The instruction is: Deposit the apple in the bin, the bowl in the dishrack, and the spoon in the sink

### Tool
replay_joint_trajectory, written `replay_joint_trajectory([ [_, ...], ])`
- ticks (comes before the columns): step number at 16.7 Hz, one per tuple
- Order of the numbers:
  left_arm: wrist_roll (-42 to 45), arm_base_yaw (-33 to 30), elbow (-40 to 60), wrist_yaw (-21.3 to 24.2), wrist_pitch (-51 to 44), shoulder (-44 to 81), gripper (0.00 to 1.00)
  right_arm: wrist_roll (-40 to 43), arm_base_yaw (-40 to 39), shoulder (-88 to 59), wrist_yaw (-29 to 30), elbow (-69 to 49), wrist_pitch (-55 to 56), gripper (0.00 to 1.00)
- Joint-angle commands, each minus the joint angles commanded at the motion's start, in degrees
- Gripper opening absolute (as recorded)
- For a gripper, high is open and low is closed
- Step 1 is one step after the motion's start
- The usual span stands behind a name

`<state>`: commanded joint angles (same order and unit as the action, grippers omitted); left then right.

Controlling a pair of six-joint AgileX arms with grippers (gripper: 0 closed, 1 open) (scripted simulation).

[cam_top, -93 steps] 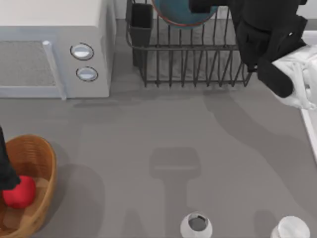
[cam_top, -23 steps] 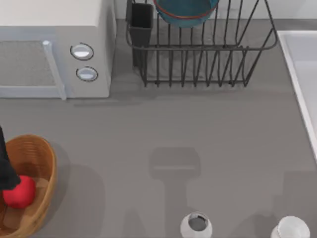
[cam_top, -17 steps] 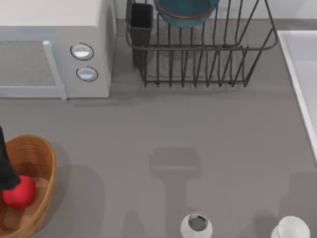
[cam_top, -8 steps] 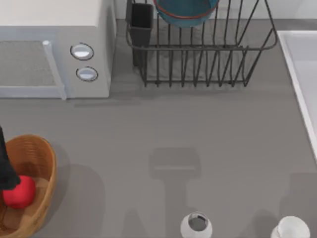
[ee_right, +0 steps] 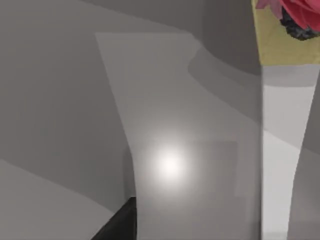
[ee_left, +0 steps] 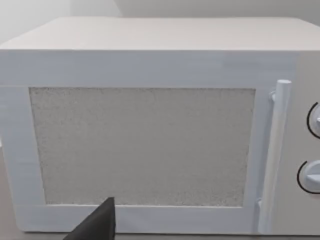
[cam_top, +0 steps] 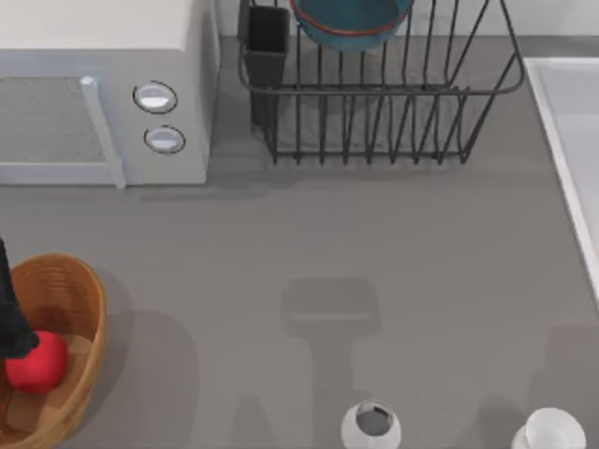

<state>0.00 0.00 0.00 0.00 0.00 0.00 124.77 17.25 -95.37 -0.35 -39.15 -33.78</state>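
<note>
The apple [cam_top: 36, 363] lies inside the bin [cam_top: 82, 309], the oval wicker basket at the bench's near left corner, resting on the basket's lighter bottom. A dark part of the left arm [cam_top: 11, 313] reaches in from the bench's left edge and hangs over the bin, right above the apple; the top view does not reveal its fingertips. In the left wrist view a single dark fingertip [ee_left: 97, 225] pokes up in front of the white microwave [ee_left: 150, 125], whose speckled door and upright handle face the camera. Whether the left jaws are apart or together I cannot tell.

The blue bowl [cam_top: 351, 21] sits open side up in the dishrack [cam_top: 374, 103] at the bench's far edge, with the black utensil cup [cam_top: 267, 37] at the rack's left corner. The pale rim of the sink [cam_top: 562, 150] runs along the bench's right edge.

Two small white cups [cam_top: 371, 426] sit at the bench's near edge.

The right wrist view gives grey surfaces and a dark finger corner [ee_right: 120, 225]; its jaws' state cannot be told.
</note>
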Motion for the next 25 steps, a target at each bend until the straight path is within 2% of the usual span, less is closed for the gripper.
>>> replay_joint_trajectory([
  [7,0.0,0.0,0.0,0.0,0.0,0.0,1.00,0.0,0.0,0.0,0.0,0.0,0.0,0.00],
  [8,0.0,0.0,0.0,0.0,0.0,0.0,1.00,-2.3,-0.4,4.2,2.1,-1.8,-4.9,0.00],
  [12,0.0,0.0,0.0,0.0,0.0,0.0,1.00,-1.7,-0.4,5.6,2.1,-4.9,-9.1,0.00],
  [18,0.0,0.0,0.0,0.0,0.0,0.0,1.00,-1.5,-0.2,11.8,2.1,-14.9,-27.2,0.00],
  [25,0.0,0.0,0.0,0.0,0.0,0.0,1.00,-2.0,-0.3,13.7,2.2,-17.5,-30.4,0.00],
])
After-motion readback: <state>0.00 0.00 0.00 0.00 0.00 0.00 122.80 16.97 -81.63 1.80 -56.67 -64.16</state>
